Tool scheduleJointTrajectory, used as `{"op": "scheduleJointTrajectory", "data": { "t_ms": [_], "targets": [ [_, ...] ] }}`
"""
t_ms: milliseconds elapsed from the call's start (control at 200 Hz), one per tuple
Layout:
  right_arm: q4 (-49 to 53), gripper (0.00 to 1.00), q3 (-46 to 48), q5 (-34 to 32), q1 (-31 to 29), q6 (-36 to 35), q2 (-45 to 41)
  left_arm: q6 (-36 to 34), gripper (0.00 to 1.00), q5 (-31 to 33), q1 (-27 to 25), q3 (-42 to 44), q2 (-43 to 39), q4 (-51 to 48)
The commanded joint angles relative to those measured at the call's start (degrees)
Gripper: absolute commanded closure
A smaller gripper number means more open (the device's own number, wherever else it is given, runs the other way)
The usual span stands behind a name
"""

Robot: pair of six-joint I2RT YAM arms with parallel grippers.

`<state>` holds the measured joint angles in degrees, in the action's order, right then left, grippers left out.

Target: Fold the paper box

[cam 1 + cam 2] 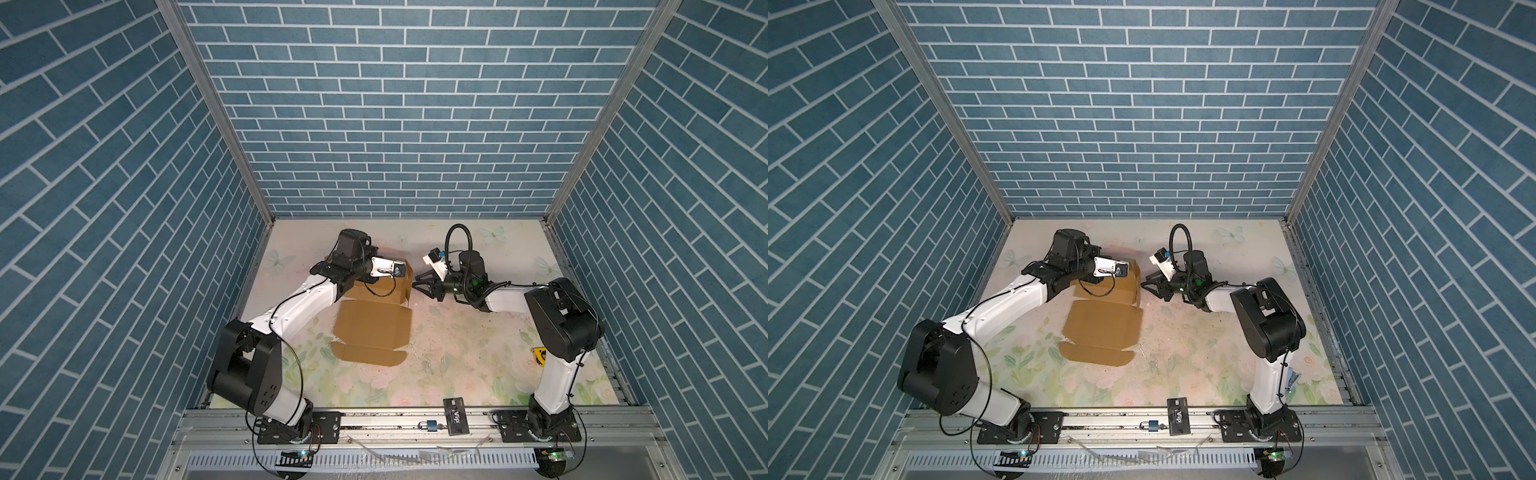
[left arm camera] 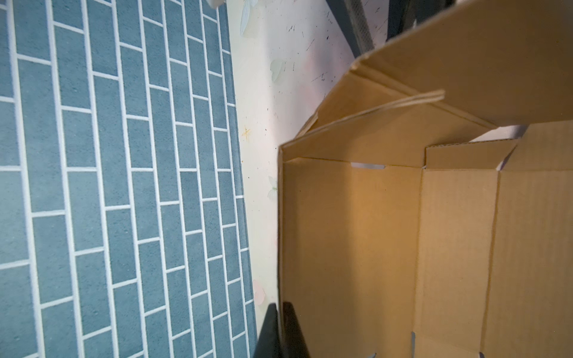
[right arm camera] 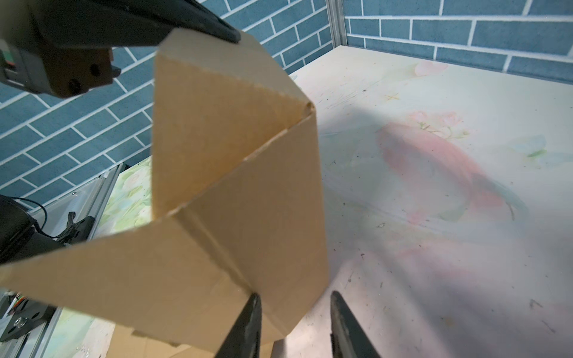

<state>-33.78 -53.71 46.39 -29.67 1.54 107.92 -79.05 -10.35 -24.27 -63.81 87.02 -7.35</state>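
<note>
Inventory, by count.
Box point(image 1: 374, 328), cardboard: one.
Arms: two, the left arm point(image 1: 299, 307) and the right arm point(image 1: 559, 374).
Hands: two, the left hand point(image 2: 280, 328) and the right hand point(image 3: 294, 328).
Padlock point(image 1: 428, 426): one.
Black card point(image 1: 456, 417): one.
Yellow-and-black tape measure: one.
Surface point(image 1: 478, 332): one.
Brick-pattern walls point(image 1: 395, 124): three.

The paper box point(image 1: 374, 328) is plain tan corrugated cardboard, matt and unprinted, finely ribbed on its faces with a wavy fluted cut edge in the right wrist view. The desk point(image 1: 457, 361) has a smooth floral-print top, scuffed with dark specks and scratches, a brushed-metal rail point(image 1: 374, 419) runs along its 6 o'clock edge, and the walls point(image 1: 395, 104) look matt and slightly grainy, printed as blue brick. The right fingers point(image 3: 345, 334) are matt black plastic; the arm shells point(image 1: 299, 307) are glossy white.
</note>
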Motion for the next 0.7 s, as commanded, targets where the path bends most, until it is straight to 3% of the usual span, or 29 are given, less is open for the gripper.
{"op": "scheduleJointTrajectory", "data": {
  "t_ms": [0, 120, 245, 510, 695],
  "targets": [
    [-0.11, 0.61, -1.3, 0.69, -0.56, -3.53, 0.71, 0.39, 1.0, -0.38, 0.19, -0.01, 1.33, 1.01],
    [-0.31, 0.57, -0.9, -1.37, -1.16, -3.04, 0.56, 0.69, 1.0, -0.58, 0.17, -0.26, 1.27, 0.42],
    [-0.8, 0.42, -0.82, -3.65, -2.79, -4.25, 0.6, 0.32, 1.0, -0.57, 0.27, 0.34, 1.51, 1.24],
    [-6.29, 0.35, -0.81, -7.12, -4.34, -1.82, 2.09, -1.08, 1.0, -0.84, 0.32, 0.33, 1.81, 0.72],
    [-13.74, 0.29, 1.07, -13.85, -5.99, 0.79, 2.36, -1.02, 1.0, -0.71, 0.27, 0.92, 1.13, -0.15]
  ]
}}
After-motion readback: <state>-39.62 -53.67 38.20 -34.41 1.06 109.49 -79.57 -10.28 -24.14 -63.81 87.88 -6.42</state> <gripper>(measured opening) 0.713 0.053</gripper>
